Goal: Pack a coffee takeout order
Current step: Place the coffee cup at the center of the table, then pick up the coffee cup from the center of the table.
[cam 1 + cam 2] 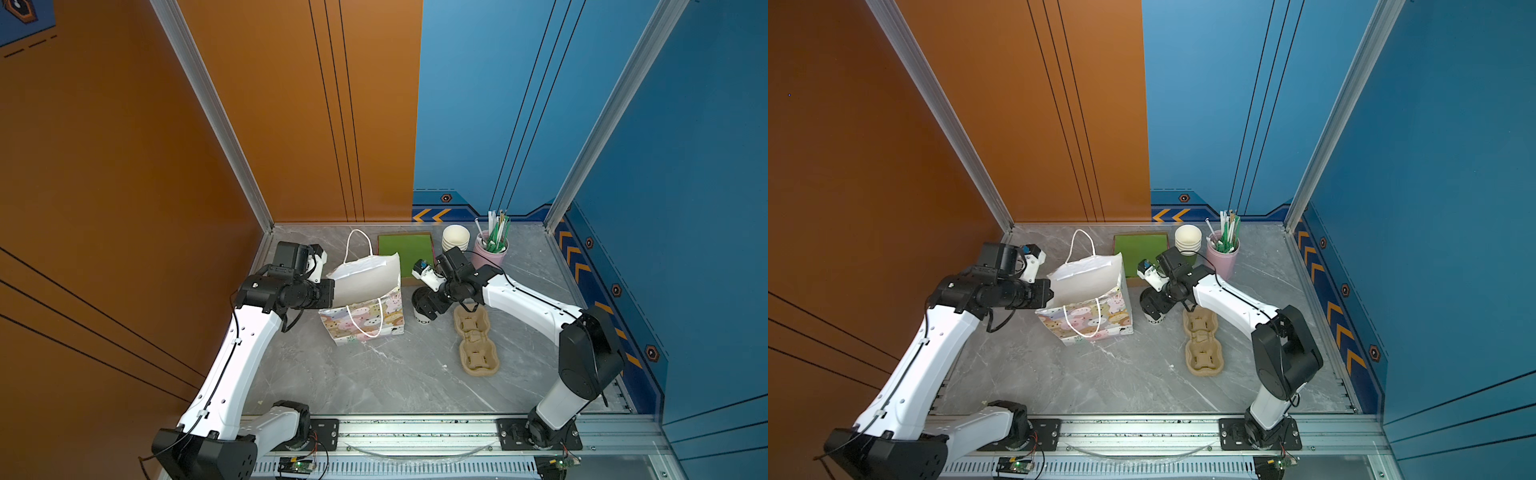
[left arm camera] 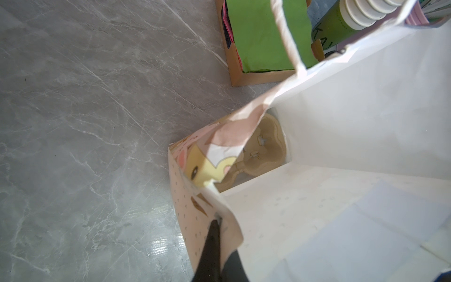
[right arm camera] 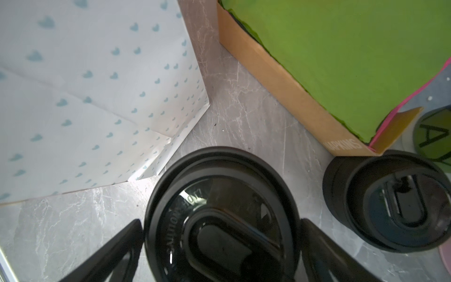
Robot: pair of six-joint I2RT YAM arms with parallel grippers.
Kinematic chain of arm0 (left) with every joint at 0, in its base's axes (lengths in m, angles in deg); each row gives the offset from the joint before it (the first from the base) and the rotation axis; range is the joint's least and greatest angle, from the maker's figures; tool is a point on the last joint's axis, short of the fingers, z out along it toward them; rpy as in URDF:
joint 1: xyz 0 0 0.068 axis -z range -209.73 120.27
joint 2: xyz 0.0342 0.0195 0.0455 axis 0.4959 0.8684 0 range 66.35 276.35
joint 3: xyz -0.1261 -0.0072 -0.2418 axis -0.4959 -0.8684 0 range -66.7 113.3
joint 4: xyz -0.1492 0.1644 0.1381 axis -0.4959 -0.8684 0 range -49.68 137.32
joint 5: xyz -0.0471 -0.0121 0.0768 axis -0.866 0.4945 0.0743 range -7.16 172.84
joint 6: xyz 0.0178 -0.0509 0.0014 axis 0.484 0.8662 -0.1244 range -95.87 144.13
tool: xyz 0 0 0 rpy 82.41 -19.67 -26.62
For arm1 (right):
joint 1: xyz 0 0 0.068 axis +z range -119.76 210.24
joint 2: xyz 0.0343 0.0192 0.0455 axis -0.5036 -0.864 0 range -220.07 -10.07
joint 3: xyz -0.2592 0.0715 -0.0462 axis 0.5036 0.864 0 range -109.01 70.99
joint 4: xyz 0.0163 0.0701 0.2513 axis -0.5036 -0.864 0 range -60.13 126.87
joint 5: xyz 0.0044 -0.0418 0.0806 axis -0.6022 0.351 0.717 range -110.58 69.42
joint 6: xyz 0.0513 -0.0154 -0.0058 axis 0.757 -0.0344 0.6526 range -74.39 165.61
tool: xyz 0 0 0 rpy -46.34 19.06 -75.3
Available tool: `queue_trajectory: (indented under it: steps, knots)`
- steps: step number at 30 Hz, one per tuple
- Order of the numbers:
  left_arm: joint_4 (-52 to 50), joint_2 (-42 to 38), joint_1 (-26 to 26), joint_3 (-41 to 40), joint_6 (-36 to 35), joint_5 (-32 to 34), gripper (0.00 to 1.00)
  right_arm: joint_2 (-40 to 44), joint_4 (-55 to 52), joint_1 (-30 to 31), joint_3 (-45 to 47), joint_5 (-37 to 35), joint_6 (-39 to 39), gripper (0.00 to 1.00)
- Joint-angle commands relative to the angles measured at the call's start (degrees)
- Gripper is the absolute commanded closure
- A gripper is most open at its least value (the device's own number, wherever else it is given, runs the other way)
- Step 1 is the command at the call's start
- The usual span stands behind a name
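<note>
Geometry of the pick: the paper cup stands upright on the desk, its black lid between the widely spread, empty fingers of the right hand. The paper bag lies just left of it in both top views, its rim pinched tight by the left hand, mouth open.

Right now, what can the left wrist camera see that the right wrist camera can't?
Only the left wrist view: inside the paper bag, a pulp carrier at the bottom; the left gripper pinching the bag's rim; stacked cups. Only the right wrist view: a black lid between the right gripper's open fingers, with another black lid nearby. Both: the paper bag, the green napkins in their box, the grey table.
</note>
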Motion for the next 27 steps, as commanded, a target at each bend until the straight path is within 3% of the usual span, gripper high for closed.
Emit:
queue_trajectory:
  steps: [1, 17, 27]
  knots:
    - [-1.4, -0.6, -0.5, -1.1, -0.5, 0.1, 1.00, -0.2, 1.8, -0.2, 0.9, 1.9, -1.5, 0.00]
    - [-1.4, -0.6, -0.7, -1.5, -0.7, 0.0, 1.00, -4.2, 1.8, 0.3, -0.4, 0.1, -3.4, 0.00]
    - [-1.4, -0.7, -0.8, -1.5, -0.7, 0.0, 1.00, -6.3, 0.1, 0.6, -2.2, -0.7, -4.6, 0.07]
